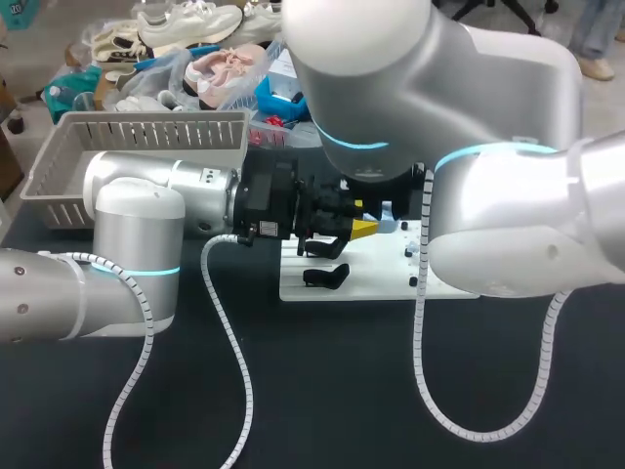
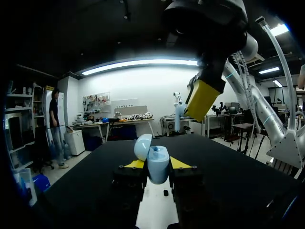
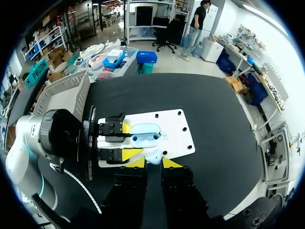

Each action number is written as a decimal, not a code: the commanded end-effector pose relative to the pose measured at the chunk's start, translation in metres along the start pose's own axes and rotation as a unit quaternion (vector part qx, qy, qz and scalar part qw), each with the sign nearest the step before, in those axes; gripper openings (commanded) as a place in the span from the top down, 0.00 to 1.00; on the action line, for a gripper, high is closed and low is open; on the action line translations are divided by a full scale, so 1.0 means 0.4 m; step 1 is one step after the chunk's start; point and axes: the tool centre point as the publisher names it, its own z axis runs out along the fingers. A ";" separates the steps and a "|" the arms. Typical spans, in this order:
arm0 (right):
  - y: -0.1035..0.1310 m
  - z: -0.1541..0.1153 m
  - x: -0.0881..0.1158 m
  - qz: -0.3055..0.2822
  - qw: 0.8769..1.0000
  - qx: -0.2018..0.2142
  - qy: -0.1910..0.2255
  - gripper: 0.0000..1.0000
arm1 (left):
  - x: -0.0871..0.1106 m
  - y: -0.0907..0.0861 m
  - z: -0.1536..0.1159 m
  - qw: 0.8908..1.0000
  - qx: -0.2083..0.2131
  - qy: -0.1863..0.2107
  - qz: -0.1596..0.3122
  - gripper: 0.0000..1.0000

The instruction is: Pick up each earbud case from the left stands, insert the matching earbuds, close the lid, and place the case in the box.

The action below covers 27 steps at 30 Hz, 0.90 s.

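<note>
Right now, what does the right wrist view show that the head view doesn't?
Only the right wrist view: the inside of the open earbud case, gripped by the left hand, and an earbud between the right hand tips. Only the head view: a black stand on the white board; there the arms hide part of the case. Both: the white board, the grey basket and the left arm.

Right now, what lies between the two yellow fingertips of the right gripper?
A pale earbud, which the right gripper grips near the open case in the left gripper; the right wrist view shows it.
</note>
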 end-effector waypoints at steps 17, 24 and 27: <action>0.005 0.054 -0.029 -0.001 1.000 0.006 -0.007 1.00 | 0.001 0.000 0.000 1.000 0.000 -0.001 0.000 1.00; 0.000 0.062 -0.033 0.001 1.000 0.001 -0.010 1.00 | 0.001 0.000 0.000 1.000 0.000 -0.001 0.000 1.00; -0.001 0.062 -0.034 0.002 1.000 0.002 -0.011 1.00 | 0.001 0.000 0.000 1.000 0.000 -0.001 0.000 1.00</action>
